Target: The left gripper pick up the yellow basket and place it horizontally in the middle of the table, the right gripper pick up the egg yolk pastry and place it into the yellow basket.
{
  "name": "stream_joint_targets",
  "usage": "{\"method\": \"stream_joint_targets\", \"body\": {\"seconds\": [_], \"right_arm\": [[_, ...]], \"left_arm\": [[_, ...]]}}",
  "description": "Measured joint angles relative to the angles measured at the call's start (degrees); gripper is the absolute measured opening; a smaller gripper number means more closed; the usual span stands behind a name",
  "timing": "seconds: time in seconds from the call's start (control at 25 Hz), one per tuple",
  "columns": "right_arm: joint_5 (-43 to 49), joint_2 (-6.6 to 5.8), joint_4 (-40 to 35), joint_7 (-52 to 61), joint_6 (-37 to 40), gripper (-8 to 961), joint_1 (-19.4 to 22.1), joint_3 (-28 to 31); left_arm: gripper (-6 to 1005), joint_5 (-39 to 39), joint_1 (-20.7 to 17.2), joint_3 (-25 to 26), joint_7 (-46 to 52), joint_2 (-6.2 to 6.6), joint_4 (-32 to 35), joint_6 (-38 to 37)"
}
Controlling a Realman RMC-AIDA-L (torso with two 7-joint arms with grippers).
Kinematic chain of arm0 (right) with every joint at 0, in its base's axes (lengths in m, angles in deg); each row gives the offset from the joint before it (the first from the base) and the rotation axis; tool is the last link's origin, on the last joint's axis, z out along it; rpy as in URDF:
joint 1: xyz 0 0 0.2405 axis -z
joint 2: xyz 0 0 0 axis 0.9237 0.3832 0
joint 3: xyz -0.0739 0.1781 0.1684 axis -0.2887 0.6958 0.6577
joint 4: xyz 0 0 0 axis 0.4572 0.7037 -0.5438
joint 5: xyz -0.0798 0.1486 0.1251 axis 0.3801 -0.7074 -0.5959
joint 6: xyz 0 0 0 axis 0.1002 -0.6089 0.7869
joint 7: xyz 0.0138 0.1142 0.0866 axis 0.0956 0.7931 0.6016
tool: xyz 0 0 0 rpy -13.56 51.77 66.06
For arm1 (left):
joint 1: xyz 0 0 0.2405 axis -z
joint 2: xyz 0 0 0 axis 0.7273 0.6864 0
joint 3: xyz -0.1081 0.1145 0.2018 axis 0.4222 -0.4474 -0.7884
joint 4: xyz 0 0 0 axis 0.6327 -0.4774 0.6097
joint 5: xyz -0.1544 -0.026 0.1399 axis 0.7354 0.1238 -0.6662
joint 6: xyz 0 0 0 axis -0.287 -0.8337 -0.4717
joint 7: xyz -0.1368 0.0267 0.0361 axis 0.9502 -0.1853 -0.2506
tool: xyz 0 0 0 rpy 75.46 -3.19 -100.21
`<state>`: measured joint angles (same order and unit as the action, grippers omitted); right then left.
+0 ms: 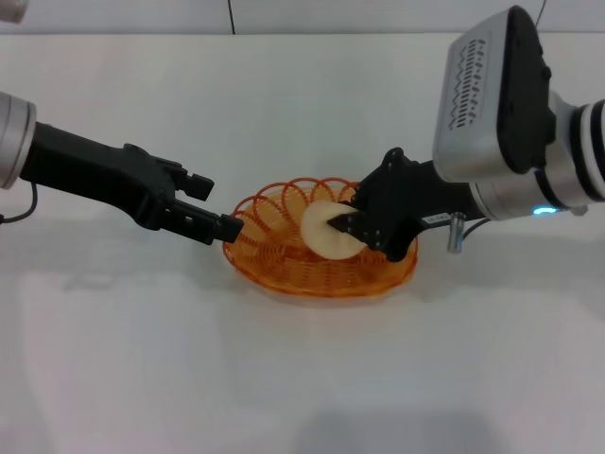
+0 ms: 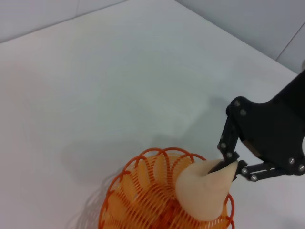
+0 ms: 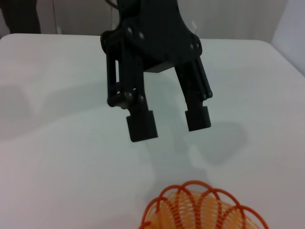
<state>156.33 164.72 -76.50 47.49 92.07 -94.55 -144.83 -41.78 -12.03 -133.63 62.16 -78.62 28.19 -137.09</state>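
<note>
The yellow basket [image 1: 321, 270] lies flat in the middle of the white table [image 1: 302, 378]. My right gripper [image 1: 345, 225] is shut on the egg yolk pastry [image 1: 321, 232] and holds it tilted on edge, up at the basket's rim. The left wrist view shows the same grip: the right gripper [image 2: 229, 167], the pastry [image 2: 205, 193], the basket [image 2: 143, 200]. My left gripper [image 1: 216, 206] is open and empty just beside the basket's left rim. It also shows in the right wrist view [image 3: 169, 122], jaws apart above the table, with the basket's rim [image 3: 200, 200] in front of it.
The right arm's large grey-white wrist housing [image 1: 492, 95] hangs above the table to the right of the basket. The table's far edge meets a wall [image 1: 284, 14] at the back. White tabletop surrounds the basket on all sides.
</note>
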Motion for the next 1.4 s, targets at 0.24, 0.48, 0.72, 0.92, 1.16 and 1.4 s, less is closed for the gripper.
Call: {"method": "stream_joint_targets", "body": {"seconds": [0.24,0.48,0.72,0.92,1.16,1.4], "right_arm": [[0.00,-0.01,0.73,-0.04,-2.65,42,-0.21,-0.53],[0.00,-0.06,0.84,-0.11,-2.96,41,-0.34,-0.53],[-0.03,-0.09,0.86,-0.13,-3.14,39,-0.17,-0.53],[-0.20,-0.01,0.57,-0.13,-3.33,206,0.13,-0.52],[-1.94,-0.21,0.16,-0.13,-3.28,544,0.85,0.66],[-2.23,-0.32,-1.52,-0.11,-2.32,781,3.75,4.01]], "left_arm": [[861,0.00,-0.02,0.00,0.00,-0.03,-0.01,0.03],[861,0.00,-0.08,0.00,0.00,-0.04,-0.13,0.10],[861,-0.02,-0.05,0.00,0.01,-0.04,-0.25,0.22],[861,-0.15,0.00,0.00,0.07,-0.04,-0.35,0.35],[861,-0.05,-0.38,0.21,0.07,0.03,-0.34,0.64],[861,0.00,-0.61,0.27,-0.36,0.06,-0.29,0.65]]}}
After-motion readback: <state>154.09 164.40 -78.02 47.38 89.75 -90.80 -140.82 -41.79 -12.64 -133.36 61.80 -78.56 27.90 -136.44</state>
